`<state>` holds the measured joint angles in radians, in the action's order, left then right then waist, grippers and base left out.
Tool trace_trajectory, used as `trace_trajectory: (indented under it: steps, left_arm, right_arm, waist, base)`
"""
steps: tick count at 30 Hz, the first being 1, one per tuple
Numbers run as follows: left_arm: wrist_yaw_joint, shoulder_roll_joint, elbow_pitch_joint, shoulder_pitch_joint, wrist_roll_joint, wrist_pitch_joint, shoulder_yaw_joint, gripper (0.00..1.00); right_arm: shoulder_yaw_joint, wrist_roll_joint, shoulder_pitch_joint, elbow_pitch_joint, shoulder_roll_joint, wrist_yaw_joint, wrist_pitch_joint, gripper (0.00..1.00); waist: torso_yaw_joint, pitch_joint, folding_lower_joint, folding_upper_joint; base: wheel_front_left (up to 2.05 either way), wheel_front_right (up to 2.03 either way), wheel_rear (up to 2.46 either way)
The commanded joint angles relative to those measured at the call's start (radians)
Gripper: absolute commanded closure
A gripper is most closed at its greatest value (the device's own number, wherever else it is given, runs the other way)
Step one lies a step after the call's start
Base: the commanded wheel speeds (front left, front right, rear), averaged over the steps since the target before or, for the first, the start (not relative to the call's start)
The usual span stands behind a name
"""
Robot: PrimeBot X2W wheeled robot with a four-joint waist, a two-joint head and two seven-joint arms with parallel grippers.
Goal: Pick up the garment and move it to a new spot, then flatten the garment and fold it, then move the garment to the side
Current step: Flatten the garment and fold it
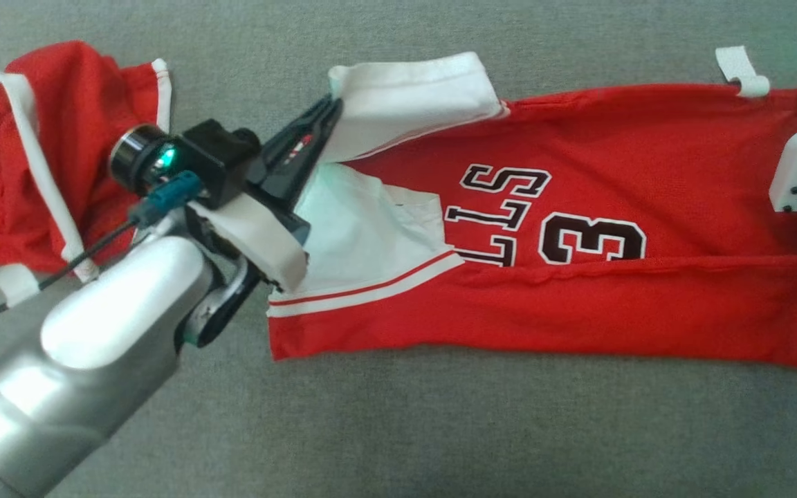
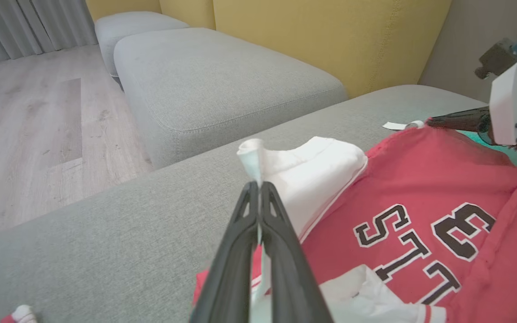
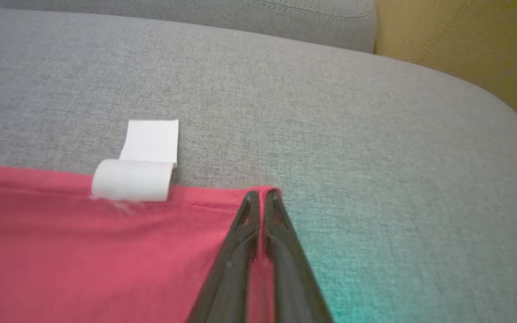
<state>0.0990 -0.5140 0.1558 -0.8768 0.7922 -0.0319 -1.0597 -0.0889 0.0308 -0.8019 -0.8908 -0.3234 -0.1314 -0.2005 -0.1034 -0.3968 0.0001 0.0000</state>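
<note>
On the grey cushion, at its far left, a second red garment with white trim lies crumpled. Just right of it, the left fingers are pressed together, pinching a raised white fold at the jersey's end. The jersey lies stretched along the cushion's middle. It is red, with black white-edged letters and a 3. Its near long edge is folded over the front, and white cloth shows at its left end. A white strip curls over the far edge. At the right end, the right fingers pinch the red corner.
</note>
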Motion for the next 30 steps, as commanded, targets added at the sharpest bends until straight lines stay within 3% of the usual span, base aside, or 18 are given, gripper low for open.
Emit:
trace_trajectory:
  steps: [1, 7, 17, 25, 30]
  left_arm:
    - [0.008, -0.048, -0.007, -0.048, 0.004, -0.008, 0.062, 1.0]
    - [-0.001, -0.074, 0.067, -0.089, 0.005, -0.04, 0.099, 1.0]
    - [-0.063, -0.071, 0.281, -0.257, -0.051, -0.099, 0.126, 1.0]
    - [-0.095, 0.016, 0.497, -0.398, -0.114, -0.203, 0.137, 1.0]
    - [-0.14, 0.077, 0.586, -0.39, -0.133, -0.225, 0.126, 1.0]
  right_arm:
    - [0.022, -0.004, -0.024, 0.02, -0.002, 0.001, 0.027, 1.0]
    - [0.079, -0.069, -0.058, 0.045, 0.008, 0.001, 0.112, 1.0]
    - [0.168, -0.235, -0.129, 0.134, -0.005, 0.001, 0.2, 1.0]
    - [0.234, -0.308, -0.162, 0.124, -0.044, 0.001, 0.266, 1.0]
    - [0.268, -0.37, -0.137, 0.097, -0.065, 0.001, 0.285, 1.0]
  waist:
    - [0.012, 0.011, -0.0001, 0.0]
    - [0.042, 0.032, -0.0001, 0.0]
    - [0.077, 0.007, -0.0001, 0.0]
    - [0.077, -0.004, -0.0001, 0.0]
    - [0.057, 0.022, -0.0001, 0.0]
  base:
    - [0.0, 0.0, 0.0]
    - [0.0, 0.0, 0.0]
    - [0.0, 0.0, 0.0]
    - [0.0, 0.0, 0.0]
    - [0.0, 0.0, 0.0]
